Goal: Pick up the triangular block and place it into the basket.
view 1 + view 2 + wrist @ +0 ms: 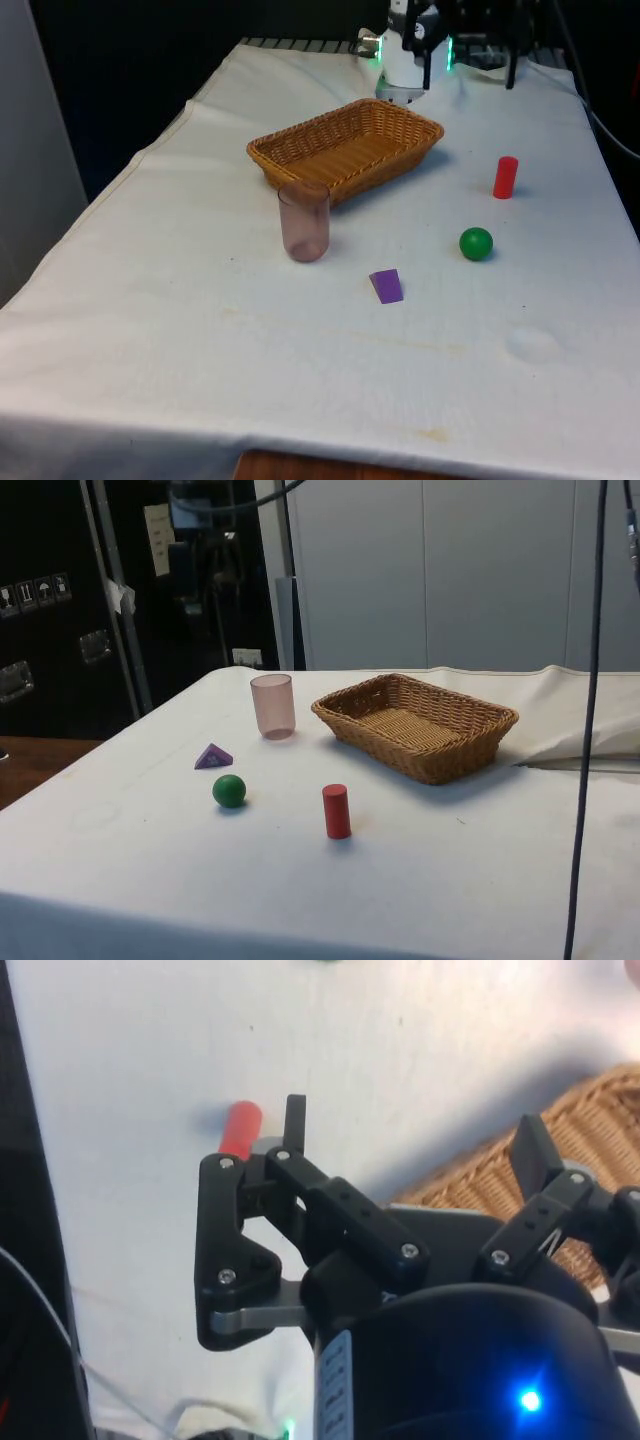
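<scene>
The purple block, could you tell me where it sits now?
In the front view the purple block lies on the cloth between the cup and the green ball, nearer the camera.

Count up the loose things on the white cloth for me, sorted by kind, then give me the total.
Baskets: 1, the wicker basket
Cups: 1, the pink translucent cup
Blocks: 2, the purple triangular block and the red cylinder
Balls: 1, the green ball
Total: 5
</scene>
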`<action>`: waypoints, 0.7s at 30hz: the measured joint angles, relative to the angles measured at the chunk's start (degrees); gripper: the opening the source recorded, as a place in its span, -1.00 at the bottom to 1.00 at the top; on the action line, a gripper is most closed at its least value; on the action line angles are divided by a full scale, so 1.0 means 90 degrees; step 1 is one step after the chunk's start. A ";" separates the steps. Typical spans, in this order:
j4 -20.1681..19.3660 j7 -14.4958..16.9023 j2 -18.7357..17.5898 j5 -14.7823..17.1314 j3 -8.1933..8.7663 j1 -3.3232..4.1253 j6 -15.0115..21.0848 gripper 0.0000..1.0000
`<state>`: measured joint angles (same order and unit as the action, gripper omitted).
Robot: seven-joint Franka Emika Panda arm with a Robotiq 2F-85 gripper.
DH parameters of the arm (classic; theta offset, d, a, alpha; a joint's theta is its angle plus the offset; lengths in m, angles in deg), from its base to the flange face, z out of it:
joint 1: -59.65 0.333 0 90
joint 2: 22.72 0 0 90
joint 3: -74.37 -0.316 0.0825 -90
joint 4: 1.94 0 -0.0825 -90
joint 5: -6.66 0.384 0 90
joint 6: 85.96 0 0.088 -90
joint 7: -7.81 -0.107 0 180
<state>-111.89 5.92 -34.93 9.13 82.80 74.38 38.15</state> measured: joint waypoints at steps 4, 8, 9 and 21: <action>0.0318 -0.0038 -0.0325 0.0000 -0.0038 0.0006 0.0000 1.00; 0.0618 -0.0089 -0.0618 -0.0013 -0.0070 0.0019 0.0000 1.00; 0.0618 -0.0089 -0.0618 -0.0013 -0.0070 0.0019 0.0000 1.00; 0.1057 -0.0236 -0.1248 -0.0019 -0.0115 0.0051 0.0127 1.00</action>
<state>-102.38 3.80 -46.16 8.96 81.77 74.84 39.29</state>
